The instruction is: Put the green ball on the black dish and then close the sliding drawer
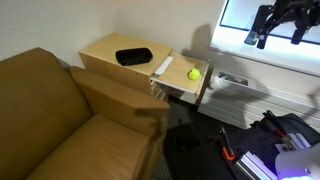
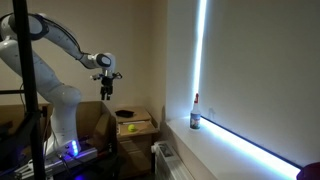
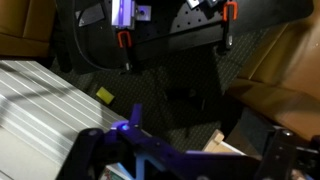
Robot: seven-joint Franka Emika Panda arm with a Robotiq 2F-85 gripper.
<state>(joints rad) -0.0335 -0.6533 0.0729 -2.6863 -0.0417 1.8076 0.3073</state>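
Note:
The green ball [image 1: 193, 73] lies in the open sliding drawer [image 1: 180, 84], which is pulled out from the side of the light wooden cabinet [image 1: 105, 50]. The black dish [image 1: 133, 56] sits on the cabinet top. Ball [image 2: 130, 127] and dish [image 2: 124, 114] also show in both exterior views. My gripper [image 1: 278, 30] hangs high in the air, well above and beyond the drawer, open and empty. It also shows in an exterior view [image 2: 107, 92]. In the wrist view the gripper [image 3: 188, 162] has its fingers spread wide over the dark floor. Ball and dish are out of that view.
A brown sofa [image 1: 60, 120] stands against the cabinet. A white radiator [image 1: 235, 85] and a bright window [image 1: 270, 20] lie behind the drawer. Red clamps and cables [image 3: 125, 40] are on the black table that I am mounted on. A bottle [image 2: 195, 115] stands on the sill.

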